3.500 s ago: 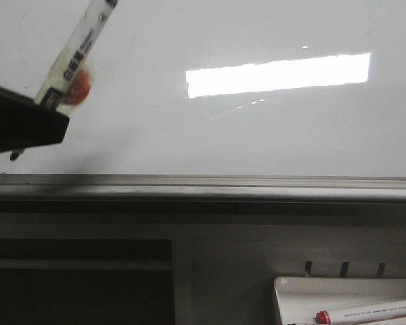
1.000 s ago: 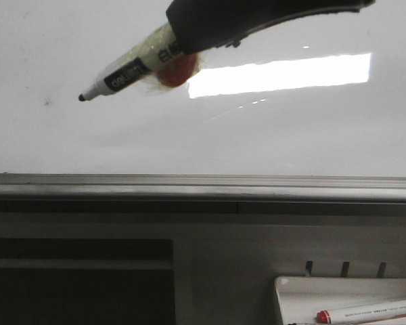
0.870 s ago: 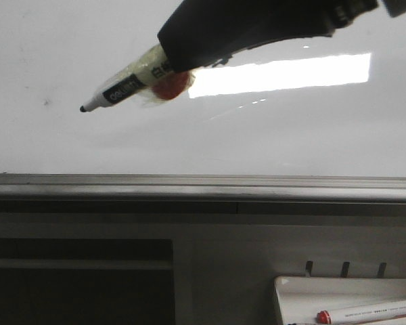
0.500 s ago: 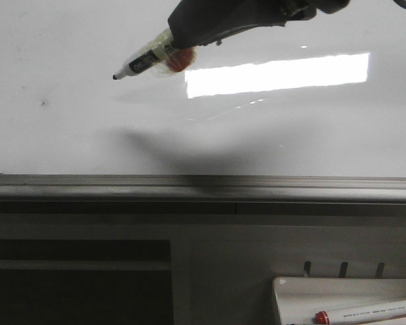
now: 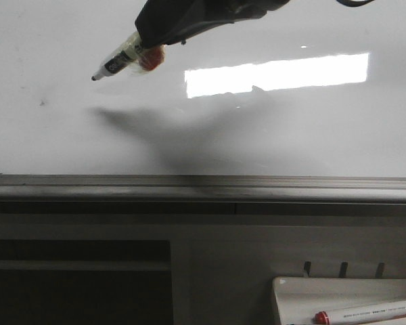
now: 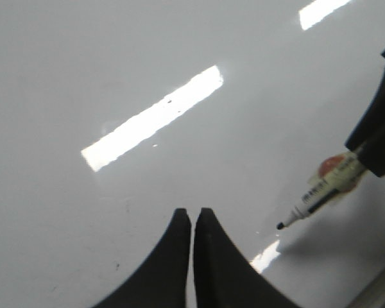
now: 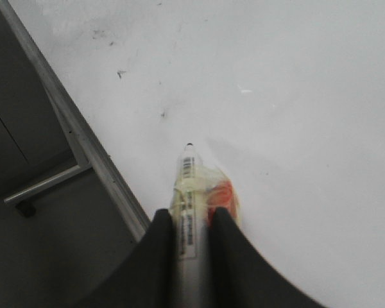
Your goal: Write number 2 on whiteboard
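The whiteboard fills the upper part of the front view, with its grey ledge along the lower edge. No black number 2 shows on it. My right gripper reaches in from the upper right, shut on a white marker with red tape. The black tip points left, close to the board, its shadow a little apart. In the right wrist view the gripper clamps the marker. My left gripper is shut and empty over the board, the marker beside it.
A small white tray at the lower right of the front view holds a red-capped marker. Several small dark specks mark the board. The ledge and a dark space below it show in the right wrist view.
In the last second the right gripper carried the marker up, then left along the board. Its shadow on the board has grown darker and larger. The left gripper has left the front view.
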